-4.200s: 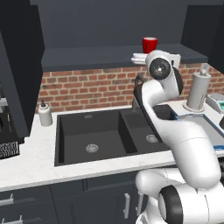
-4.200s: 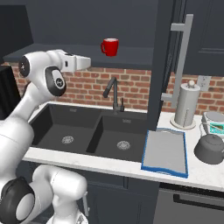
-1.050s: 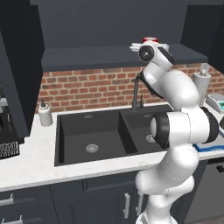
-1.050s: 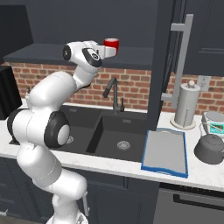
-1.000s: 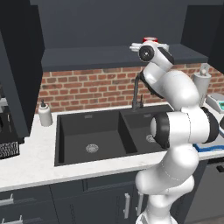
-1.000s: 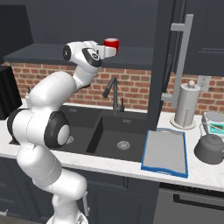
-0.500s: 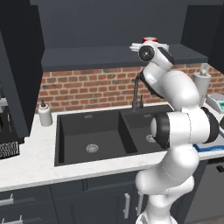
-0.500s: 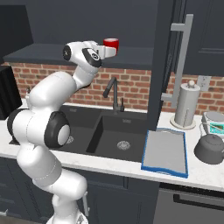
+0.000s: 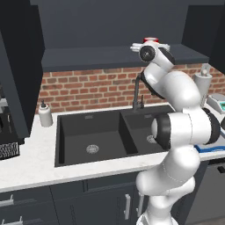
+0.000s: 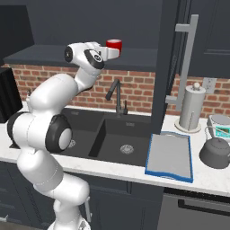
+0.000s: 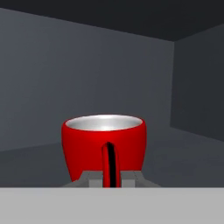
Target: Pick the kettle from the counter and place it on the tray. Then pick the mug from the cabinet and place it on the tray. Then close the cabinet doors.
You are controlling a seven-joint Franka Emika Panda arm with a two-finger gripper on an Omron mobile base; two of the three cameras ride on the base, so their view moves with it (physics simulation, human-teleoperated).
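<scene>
Brick wall (image 10: 143, 92), white counter (image 10: 211, 177), navy cabinet (image 9: 110, 26)

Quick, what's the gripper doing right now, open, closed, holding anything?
Gripper: closed on the handle of the red mug, up on the cabinet shelf.

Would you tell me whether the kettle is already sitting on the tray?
No, the kettle stands on the counter to the right of the tray, whose grey surface is bare.
</scene>
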